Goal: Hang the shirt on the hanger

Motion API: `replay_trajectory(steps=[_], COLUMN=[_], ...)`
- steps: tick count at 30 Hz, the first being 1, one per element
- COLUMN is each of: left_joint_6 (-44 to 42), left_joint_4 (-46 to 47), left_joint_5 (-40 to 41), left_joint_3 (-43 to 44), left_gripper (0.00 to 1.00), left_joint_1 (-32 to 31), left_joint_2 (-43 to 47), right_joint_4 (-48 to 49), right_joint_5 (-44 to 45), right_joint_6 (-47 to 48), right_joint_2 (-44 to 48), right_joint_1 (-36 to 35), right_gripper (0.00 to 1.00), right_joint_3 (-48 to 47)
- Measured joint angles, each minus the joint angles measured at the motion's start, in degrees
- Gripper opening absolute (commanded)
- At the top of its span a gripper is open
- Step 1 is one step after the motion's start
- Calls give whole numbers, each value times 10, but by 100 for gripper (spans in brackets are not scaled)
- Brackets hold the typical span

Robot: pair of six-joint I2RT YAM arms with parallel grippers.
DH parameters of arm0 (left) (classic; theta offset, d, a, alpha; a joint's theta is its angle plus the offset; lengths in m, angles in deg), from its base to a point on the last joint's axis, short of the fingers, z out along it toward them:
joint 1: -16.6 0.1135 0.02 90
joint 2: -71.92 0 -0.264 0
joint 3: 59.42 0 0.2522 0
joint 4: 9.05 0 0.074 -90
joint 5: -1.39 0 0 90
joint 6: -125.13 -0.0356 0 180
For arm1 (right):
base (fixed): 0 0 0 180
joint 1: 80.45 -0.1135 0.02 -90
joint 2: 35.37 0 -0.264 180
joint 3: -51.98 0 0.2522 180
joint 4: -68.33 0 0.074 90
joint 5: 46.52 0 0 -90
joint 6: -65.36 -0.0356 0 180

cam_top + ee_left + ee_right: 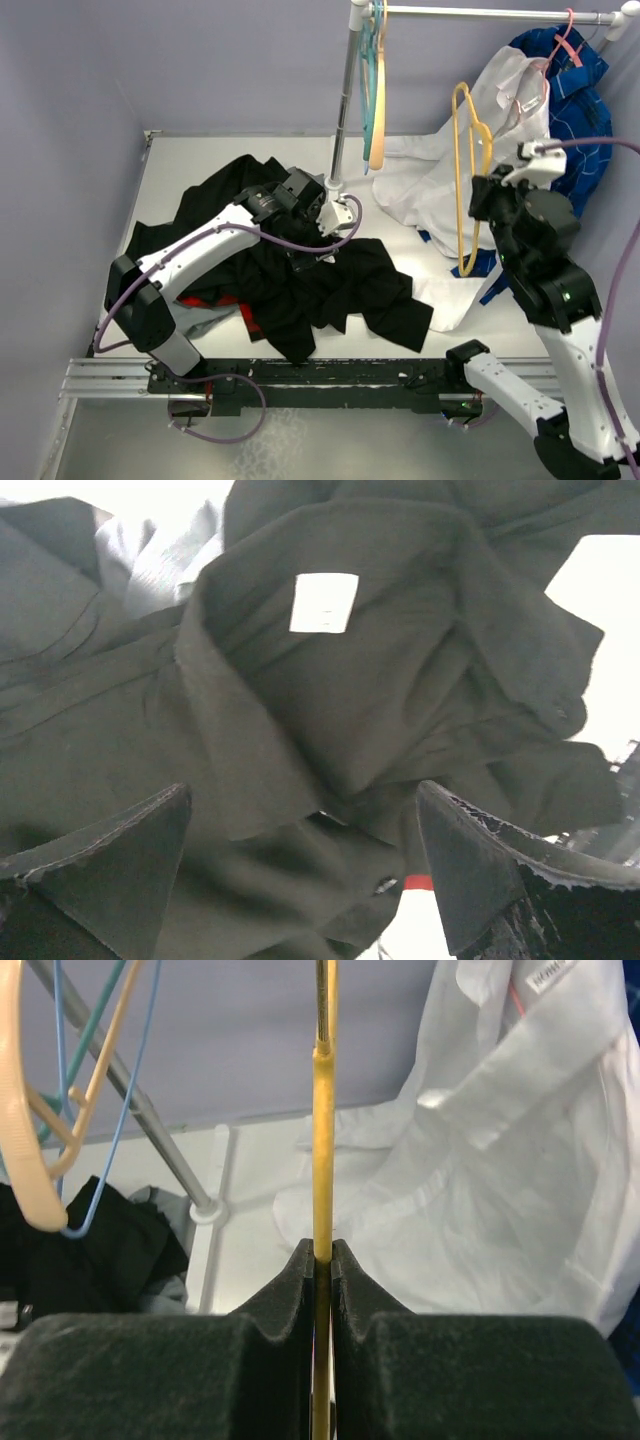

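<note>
Black foam-padded jaws of the right gripper (322,1255) sit closest to the lens, pinched shut on the thin yellow-orange rod of the hanger (322,1140). They hold it upright, apparently so that its triangular frame stands free for fabric to be drawn over it. Over the heap at mid-counter, the left gripper (310,880) hovers with its jaws spread wide and holding nothing. They straddle the collar of the shirt (400,700), where a small white label (323,602) marks the inside of the neck. That looks a sensible place to grasp, the collar being the doubled, firmer part of an otherwise thin, limp, matte black cloth. The shirt lies crumpled on the counter (200,165), well apart from the hanger and partly over a garment showing red (228,300). Behind the hanger a white shirt (440,180) slumps in soft folds.
</note>
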Motion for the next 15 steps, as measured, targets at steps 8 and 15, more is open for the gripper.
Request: replay_trajectory(steps=[8, 15], left_joint_6=[-1, 0], left_joint_4=[60, 71], left_joint_5=[90, 115], left_joint_3=[-49, -63], left_gripper=[79, 49], left_joint_1=[1, 1], left_joint_2=[-51, -71], right_joint_4=[-131, -236], right_joint_5=[-69, -185], right_joint_6=[-68, -121], right_joint_2=[128, 207], right_joint_1=[0, 0], right_gripper=[0, 0], right_joint_3=[47, 112])
